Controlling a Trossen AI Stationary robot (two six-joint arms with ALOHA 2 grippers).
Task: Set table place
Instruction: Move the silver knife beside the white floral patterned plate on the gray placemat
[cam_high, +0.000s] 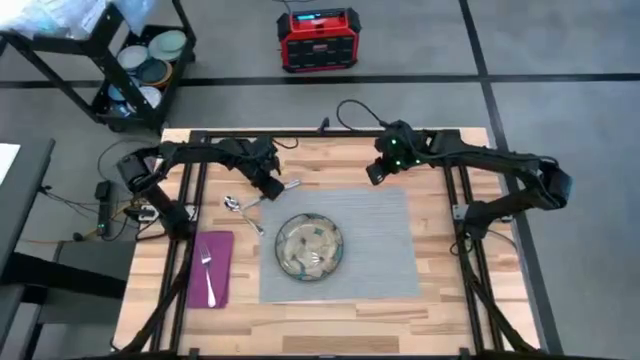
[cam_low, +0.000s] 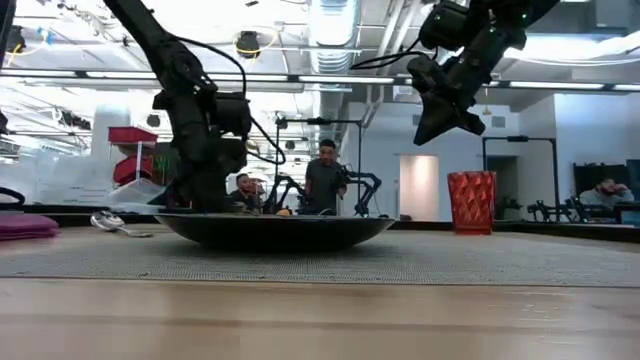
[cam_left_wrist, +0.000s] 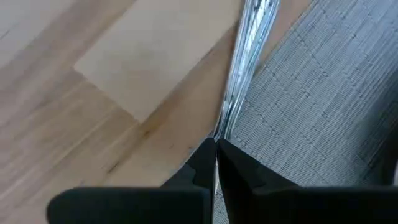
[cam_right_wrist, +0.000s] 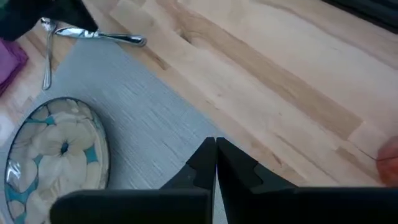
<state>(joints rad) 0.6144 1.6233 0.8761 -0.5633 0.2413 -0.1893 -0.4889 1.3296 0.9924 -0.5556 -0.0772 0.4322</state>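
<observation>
High view showed the left arm reaching in from the table's (cam_high: 330, 318) left edge, its left gripper (cam_high: 272, 187) lowered at the far left corner of the grey mat (cam_high: 380, 240). Left wrist view showed the fingers (cam_left_wrist: 202, 163) pressed together around the middle of a steel knife (cam_left_wrist: 249, 56), which ran straight ahead of the gripper along the mat's edge, partly on bare wood. A spoon (cam_high: 237, 207) lay just beside that gripper on its outer side. The plate (cam_high: 310, 246) sat on the mat nearer the front edge than the gripper, and the fork (cam_high: 208, 275) rested on the magenta napkin (cam_high: 213, 270), well apart toward the front left.

The right arm was bent in from the right side, with the right gripper (cam_high: 377, 172) raised above the mat's far edge, fingers (cam_right_wrist: 205, 158) closed and holding nothing. The plate lay below and to the left of it in the right wrist view
</observation>
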